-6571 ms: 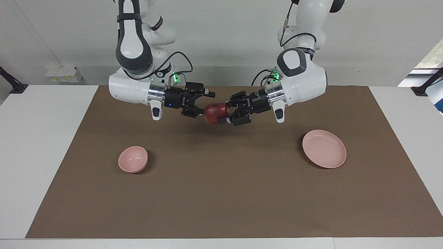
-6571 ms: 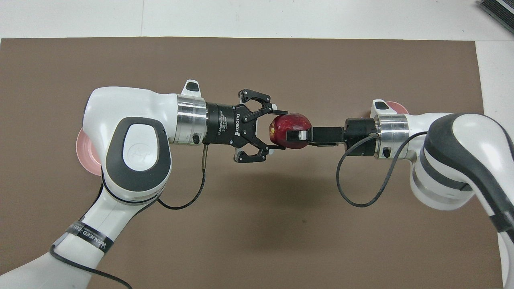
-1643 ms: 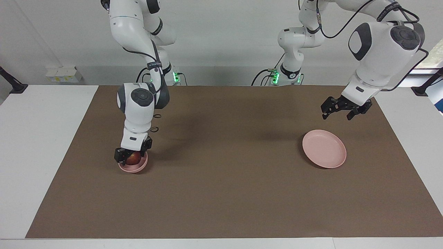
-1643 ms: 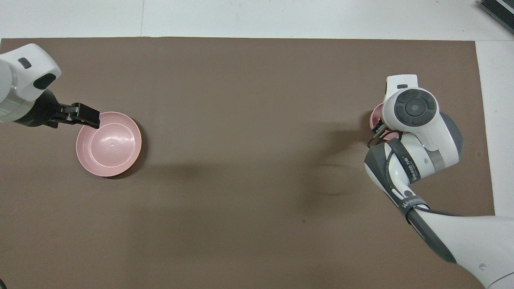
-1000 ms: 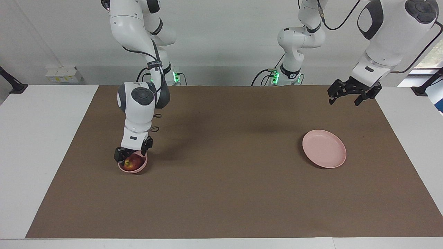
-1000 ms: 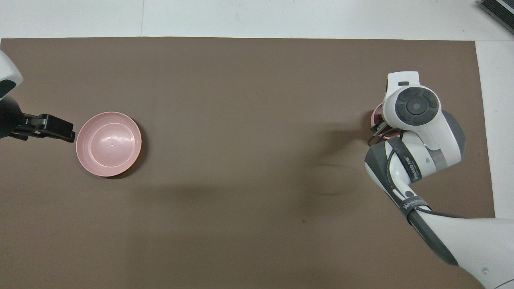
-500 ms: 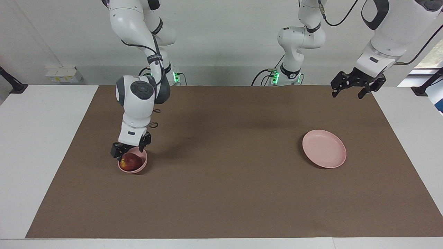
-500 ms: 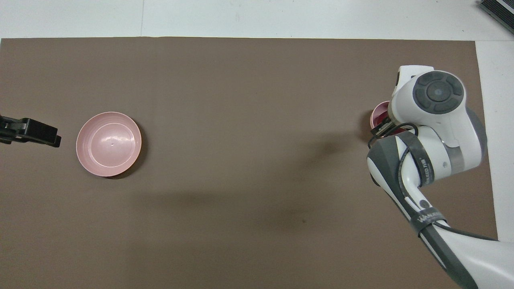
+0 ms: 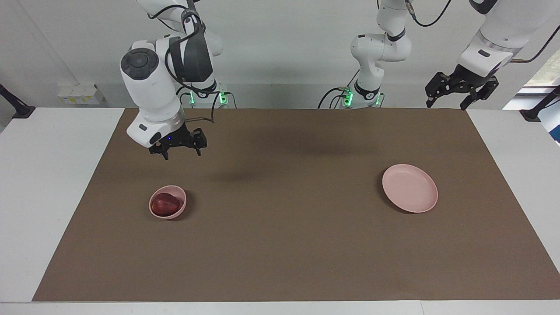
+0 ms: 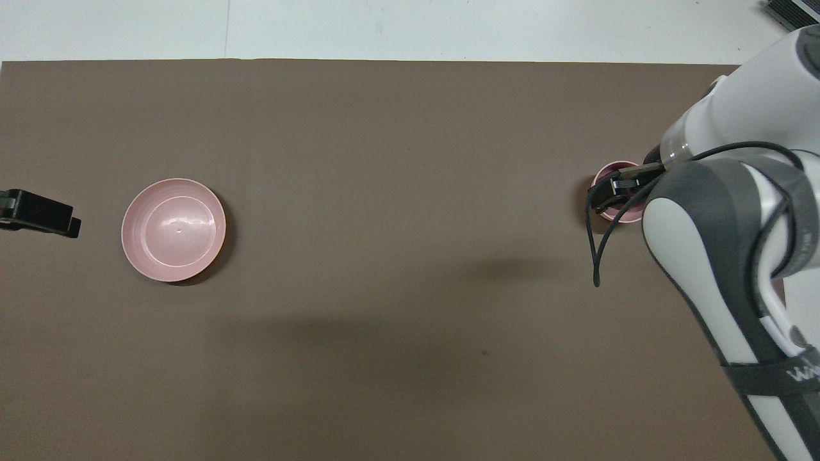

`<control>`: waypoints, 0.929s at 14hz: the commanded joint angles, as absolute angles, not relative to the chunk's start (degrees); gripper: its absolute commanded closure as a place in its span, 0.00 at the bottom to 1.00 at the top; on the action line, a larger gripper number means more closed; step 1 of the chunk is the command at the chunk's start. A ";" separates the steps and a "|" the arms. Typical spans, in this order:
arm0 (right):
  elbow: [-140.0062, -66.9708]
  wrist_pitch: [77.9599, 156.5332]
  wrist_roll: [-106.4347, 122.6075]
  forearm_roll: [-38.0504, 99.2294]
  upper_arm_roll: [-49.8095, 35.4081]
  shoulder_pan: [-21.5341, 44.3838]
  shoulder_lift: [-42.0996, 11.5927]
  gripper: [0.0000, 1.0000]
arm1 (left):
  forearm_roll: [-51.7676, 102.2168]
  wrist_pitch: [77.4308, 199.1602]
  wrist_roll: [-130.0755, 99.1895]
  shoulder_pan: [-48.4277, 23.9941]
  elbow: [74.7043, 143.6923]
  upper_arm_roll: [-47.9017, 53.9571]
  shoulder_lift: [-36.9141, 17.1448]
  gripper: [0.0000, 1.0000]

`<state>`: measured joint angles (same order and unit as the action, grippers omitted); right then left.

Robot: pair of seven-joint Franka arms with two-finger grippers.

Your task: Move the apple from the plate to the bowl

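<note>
While the right arm bends steeply down, its right tool (image 9: 179,151) hangs above the surface (image 9: 280,245) near the bowl (image 9: 167,208), fingers spread and empty. That bowl holds the apple (image 9: 164,204); overhead, the arm mostly hides both. Farther along sits the bare plate (image 9: 410,188). High over the mat's corner, the left tool (image 9: 459,92) is splayed, empty.

The dark red apple (image 9: 165,204) lies in the small, deep pale pink bowl (image 9: 178,192) toward the right arm's end of the worktop. The wide, shallow pale pink plate (image 9: 410,188) sits bare toward the left arm's end, well apart from the bowl.
</note>
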<state>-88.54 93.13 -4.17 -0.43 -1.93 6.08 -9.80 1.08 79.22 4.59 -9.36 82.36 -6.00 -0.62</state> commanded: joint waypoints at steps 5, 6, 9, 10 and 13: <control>-87.10 88.42 -5.98 3.51 -0.79 2.37 -2.82 0.00 | 1.23 78.05 4.83 -9.40 81.83 -6.86 -0.44 0.00; -86.93 88.42 -6.24 3.60 -0.79 2.37 -2.64 0.00 | 1.23 78.05 4.83 -9.40 81.83 -6.86 -0.44 0.00; -86.75 88.51 -5.54 3.52 -0.53 -0.08 -2.20 0.00 | 1.23 78.05 4.83 -9.40 81.83 -6.86 -0.44 0.00; -86.75 88.24 -4.93 2.12 -0.53 -0.44 -1.59 0.00 | 1.23 78.05 4.83 -9.40 81.83 -6.86 -0.44 0.00; -87.10 85.70 -4.30 2.02 -0.18 -0.53 -0.79 0.00 | 1.23 78.05 4.83 -9.40 81.83 -6.86 -0.44 0.00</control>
